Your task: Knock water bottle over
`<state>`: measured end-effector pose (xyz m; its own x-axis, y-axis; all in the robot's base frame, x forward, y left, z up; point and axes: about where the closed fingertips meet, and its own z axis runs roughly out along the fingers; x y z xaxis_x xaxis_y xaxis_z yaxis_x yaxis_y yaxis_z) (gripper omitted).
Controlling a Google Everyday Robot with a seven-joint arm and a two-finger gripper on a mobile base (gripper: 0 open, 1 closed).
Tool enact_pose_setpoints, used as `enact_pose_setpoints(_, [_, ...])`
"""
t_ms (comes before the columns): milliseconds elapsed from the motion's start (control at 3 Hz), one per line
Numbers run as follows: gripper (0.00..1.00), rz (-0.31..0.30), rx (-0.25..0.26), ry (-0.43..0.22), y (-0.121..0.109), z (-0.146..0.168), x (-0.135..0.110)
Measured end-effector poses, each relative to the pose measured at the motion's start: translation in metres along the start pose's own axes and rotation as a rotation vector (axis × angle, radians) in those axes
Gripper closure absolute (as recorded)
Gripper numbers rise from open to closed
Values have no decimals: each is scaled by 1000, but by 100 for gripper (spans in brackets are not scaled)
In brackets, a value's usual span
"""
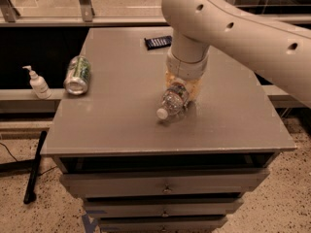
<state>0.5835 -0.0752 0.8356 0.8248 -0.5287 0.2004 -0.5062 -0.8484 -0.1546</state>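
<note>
The water bottle [173, 102], clear ribbed plastic with a white cap, lies tipped over on the grey table top [116, 115], its cap pointing toward the front left. My gripper [187, 87] is right behind and above the bottle, mostly hidden under the white wrist, touching or very close to the bottle's base end.
A green-patterned can [77, 75] lies on its side near the table's left edge. A dark flat packet [158, 41] lies at the back of the table. A small white pump bottle [37, 83] stands on the ledge to the left. Drawers sit below the table top.
</note>
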Motion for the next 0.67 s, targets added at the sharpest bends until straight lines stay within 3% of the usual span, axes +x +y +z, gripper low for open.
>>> enact_pose_setpoints(667, [5,-52,-45,19,8,2,-4])
